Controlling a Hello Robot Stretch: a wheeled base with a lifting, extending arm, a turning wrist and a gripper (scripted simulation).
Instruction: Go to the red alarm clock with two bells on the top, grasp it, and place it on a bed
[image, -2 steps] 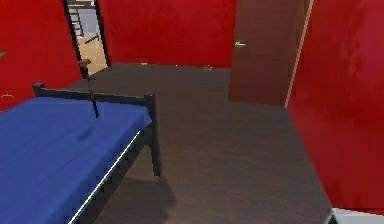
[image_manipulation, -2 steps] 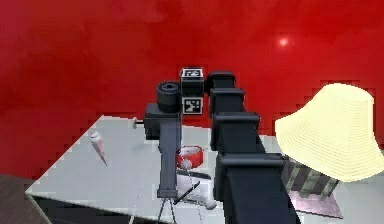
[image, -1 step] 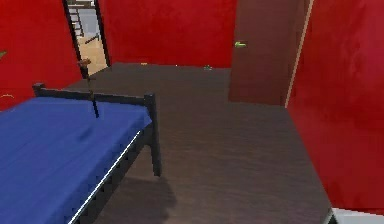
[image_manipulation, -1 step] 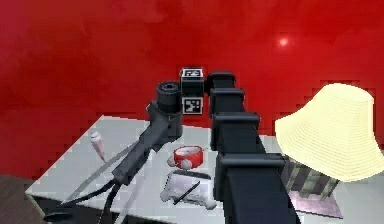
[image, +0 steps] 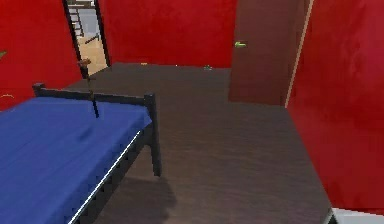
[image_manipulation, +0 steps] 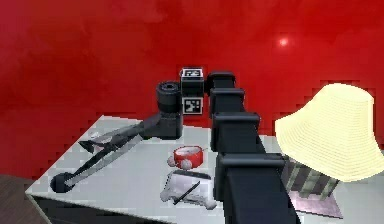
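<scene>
The red alarm clock (image_manipulation: 187, 156) stands on a pale table (image_manipulation: 135, 172), about the middle of the top and somewhat nearer the front edge than the back. It is a small round red body with a pale ring, and its bells are too small to make out. Just in front of it, close to the front edge, lies a flat grey-and-white thing (image_manipulation: 190, 189) whose kind cannot be told. Right beside the clock, on the arm side view's right, the dark square arm (image_manipulation: 240, 150) rises from the bottom edge across the table. At its far end are the two white squares (image_manipulation: 193, 102) with black marks. Left of them the gripper (image_manipulation: 74, 165) has its dark body above the clock, farther back over the table. Its two thin fingers (image_manipulation: 110, 140) slant away toward the table's left front corner, well clear of the clock. Only bare tabletop lies behind the fingers' ends, so the gripper holds nothing; how wide it is set cannot be told. At the table's right end, past the arm, stands a lamp (image_manipulation: 330, 130) with a cream shade. A red wall (image_manipulation: 90, 50) runs behind the back edge. In the forward view a bed (image: 55, 150) with a blue cover and a dark frame fills the lower left on a dark wooden floor (image: 240, 150). Beyond it are red walls, a brown door (image: 265, 50) and a doorway (image: 88, 35) into another room.
</scene>
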